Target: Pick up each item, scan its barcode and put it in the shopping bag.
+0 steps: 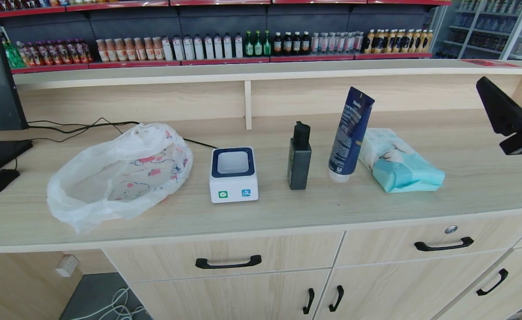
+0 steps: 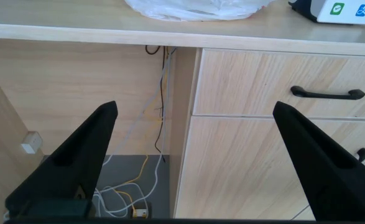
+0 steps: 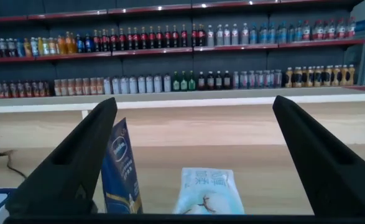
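Both hang released: right claw out beyond the wipes, left claw below the counter edge. The tube stands on its cap between bottle and wipes; a brushing approach could topple it.

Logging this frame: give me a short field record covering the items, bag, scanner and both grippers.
items: dark pump bottle, blue tube, both upright; wipes pack lying flat
scanner: white box between shopping bag and bottle
shopping bag: mouth open, on the counter, left of scanner
left gripper: open, empty, low, facing the drawer fronts
right gripper: open, empty, raised, facing tube and wipes pack
progress: no item picked up yet
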Available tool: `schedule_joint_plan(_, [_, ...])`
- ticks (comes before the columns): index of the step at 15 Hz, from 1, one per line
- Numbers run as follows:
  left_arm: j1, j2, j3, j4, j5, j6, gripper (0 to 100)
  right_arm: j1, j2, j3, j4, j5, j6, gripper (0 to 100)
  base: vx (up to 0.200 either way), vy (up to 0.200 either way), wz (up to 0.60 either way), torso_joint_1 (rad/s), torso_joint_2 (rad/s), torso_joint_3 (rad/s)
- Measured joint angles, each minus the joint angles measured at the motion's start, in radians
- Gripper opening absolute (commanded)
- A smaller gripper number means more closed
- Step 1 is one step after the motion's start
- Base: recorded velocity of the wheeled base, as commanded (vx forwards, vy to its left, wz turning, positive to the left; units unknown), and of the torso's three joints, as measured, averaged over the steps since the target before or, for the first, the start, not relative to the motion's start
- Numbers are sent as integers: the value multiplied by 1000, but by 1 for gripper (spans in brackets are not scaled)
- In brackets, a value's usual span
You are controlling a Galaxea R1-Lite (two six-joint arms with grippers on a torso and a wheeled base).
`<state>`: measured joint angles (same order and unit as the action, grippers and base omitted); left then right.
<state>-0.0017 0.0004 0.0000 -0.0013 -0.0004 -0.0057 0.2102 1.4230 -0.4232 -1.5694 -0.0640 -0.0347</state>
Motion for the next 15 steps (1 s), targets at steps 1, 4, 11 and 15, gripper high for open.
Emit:
schedule_joint_plan(1, [0, 0, 0, 0, 0, 0, 100, 34, 26, -21, 0, -15, -32, 100, 0, 0, 0, 0, 0, 0])
schedule_joint_plan(4, [0, 0, 0, 0, 0, 0, 100, 119, 80, -53, 0, -25, -54, 100, 0, 0, 0, 0, 0, 0])
schedule_joint_plan(11, [0, 0, 0, 0, -1, 0, 100, 447, 102, -59, -1, -66, -83, 100, 0, 0, 0, 0, 0, 0])
schedule_joint_plan(15, [0, 0, 0, 0, -1, 1, 100, 547, 206, -93, 0, -145, -64, 100, 0, 0, 0, 0, 0, 0])
